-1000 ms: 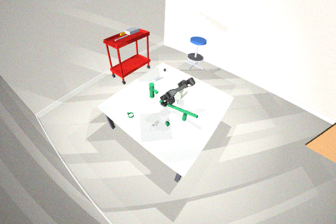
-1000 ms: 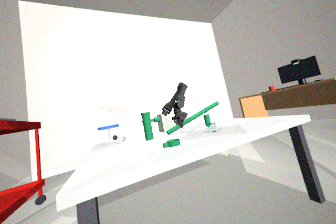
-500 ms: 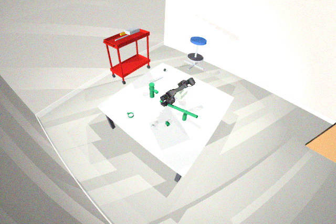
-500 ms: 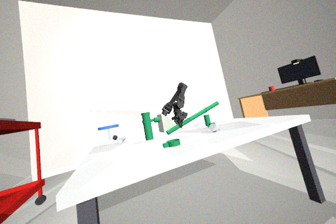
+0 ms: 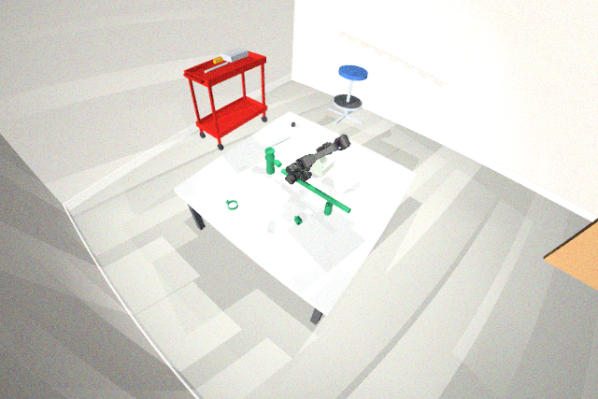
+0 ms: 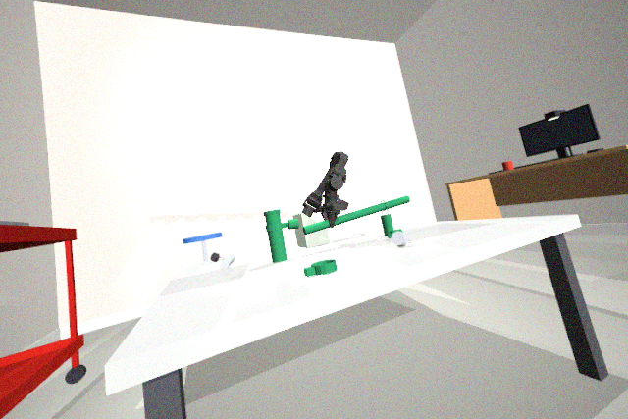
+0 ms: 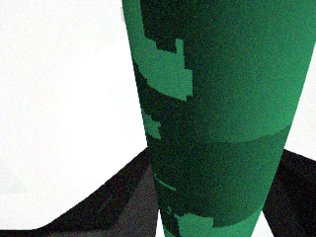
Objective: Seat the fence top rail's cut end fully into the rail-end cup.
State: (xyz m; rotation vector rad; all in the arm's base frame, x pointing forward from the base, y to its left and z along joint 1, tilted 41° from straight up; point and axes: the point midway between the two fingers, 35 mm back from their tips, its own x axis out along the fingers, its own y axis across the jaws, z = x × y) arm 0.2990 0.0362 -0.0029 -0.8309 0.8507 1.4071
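Observation:
The green rail [image 5: 320, 192] [image 6: 365, 212] [image 7: 217, 125] slopes over the white table [image 5: 337, 263] [image 6: 456, 241]. It passes through the loop cap on the short green post [image 5: 328, 207] [image 6: 388, 225]. Its low cut end points at the rail-end cup [image 5: 278, 162] [image 6: 292, 224], which hangs near the top of the big green post [image 5: 269, 158] [image 6: 276, 239]. The end sits close to the cup and slightly below it; I cannot tell if they touch. My gripper [image 5: 293, 177] [image 6: 332, 222] is shut on the rail near that end. In the wrist view dark fingers flank the rail.
A loose green band [image 5: 230, 201] [image 6: 320, 268] and a small green piece [image 5: 297, 220] lie on the table. The arm's pale base block [image 5: 322, 168] [image 6: 314, 239] stands behind the rail. A red cart [image 5: 225, 90] [image 6: 35, 236] and a blue stool [image 5: 352, 72] stand beyond the table.

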